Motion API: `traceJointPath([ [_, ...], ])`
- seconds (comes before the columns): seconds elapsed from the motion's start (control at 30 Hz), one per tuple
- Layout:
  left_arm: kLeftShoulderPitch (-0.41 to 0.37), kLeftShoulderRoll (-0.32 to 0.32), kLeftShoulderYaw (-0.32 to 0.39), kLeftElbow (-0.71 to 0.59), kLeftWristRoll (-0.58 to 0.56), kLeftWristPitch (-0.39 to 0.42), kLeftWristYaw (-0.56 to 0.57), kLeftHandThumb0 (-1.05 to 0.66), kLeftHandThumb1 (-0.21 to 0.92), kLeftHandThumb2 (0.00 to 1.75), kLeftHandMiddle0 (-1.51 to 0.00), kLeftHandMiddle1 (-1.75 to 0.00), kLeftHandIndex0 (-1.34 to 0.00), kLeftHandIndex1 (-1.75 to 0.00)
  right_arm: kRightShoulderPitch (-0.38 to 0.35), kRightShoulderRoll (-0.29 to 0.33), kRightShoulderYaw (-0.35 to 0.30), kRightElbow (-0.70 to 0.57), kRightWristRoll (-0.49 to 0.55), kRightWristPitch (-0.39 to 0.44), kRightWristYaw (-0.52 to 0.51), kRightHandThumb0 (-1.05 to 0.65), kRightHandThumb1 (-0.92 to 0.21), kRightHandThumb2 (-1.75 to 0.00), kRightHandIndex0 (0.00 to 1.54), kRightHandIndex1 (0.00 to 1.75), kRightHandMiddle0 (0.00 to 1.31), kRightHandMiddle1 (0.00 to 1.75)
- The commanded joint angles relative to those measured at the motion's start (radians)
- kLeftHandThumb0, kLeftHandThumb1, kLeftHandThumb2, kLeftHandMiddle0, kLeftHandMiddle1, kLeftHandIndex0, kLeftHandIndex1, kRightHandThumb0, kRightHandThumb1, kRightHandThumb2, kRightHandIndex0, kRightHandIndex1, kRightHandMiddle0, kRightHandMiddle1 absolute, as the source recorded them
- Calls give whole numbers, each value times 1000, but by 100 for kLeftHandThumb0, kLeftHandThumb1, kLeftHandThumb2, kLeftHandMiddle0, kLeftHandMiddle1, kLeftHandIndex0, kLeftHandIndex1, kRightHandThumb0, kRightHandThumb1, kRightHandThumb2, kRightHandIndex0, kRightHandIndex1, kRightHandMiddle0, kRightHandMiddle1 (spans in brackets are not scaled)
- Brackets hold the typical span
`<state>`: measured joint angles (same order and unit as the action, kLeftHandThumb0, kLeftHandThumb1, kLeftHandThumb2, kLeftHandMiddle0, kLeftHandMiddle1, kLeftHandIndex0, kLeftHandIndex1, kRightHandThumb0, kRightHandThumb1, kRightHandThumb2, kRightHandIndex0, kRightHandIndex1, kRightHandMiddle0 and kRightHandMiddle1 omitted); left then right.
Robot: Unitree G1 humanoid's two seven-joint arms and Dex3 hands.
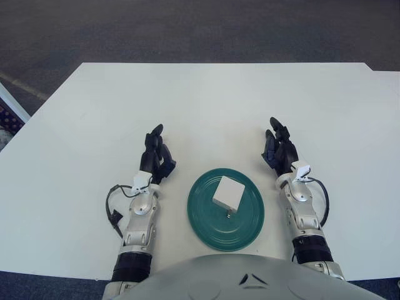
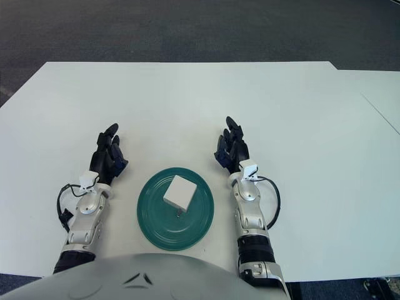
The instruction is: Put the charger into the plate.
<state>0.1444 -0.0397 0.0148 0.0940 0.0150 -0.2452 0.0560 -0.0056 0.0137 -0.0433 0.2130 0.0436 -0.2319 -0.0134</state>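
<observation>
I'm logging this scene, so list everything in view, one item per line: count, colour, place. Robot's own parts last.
table: one, white, fills most of the view, dark floor beyond its far edge.
plate: one, dark green, round, on the table's near edge between the two hands.
charger: one, white, lying in the plate, toward its far side.
left hand: one, black fingers on a silver forearm, left of the plate, holding nothing.
right hand: one, black fingers on a silver forearm, right of the plate, holding nothing.
</observation>
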Motion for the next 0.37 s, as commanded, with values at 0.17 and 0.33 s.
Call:
traceJointPath([
  [0.17, -10, 6, 6, 24, 11, 13, 7, -101, 92, 100, -14, 0, 0, -53, 8, 21, 16, 27, -4, 37, -4, -81, -92, -84, 8, 0, 0, 29],
  [0.33, -12, 7, 0, 24, -3, 27, -13, -101, 92, 100, -14, 0, 0, -51, 35, 47, 34, -37, -12, 70, -28, -81, -92, -83, 7, 0, 0, 28],
])
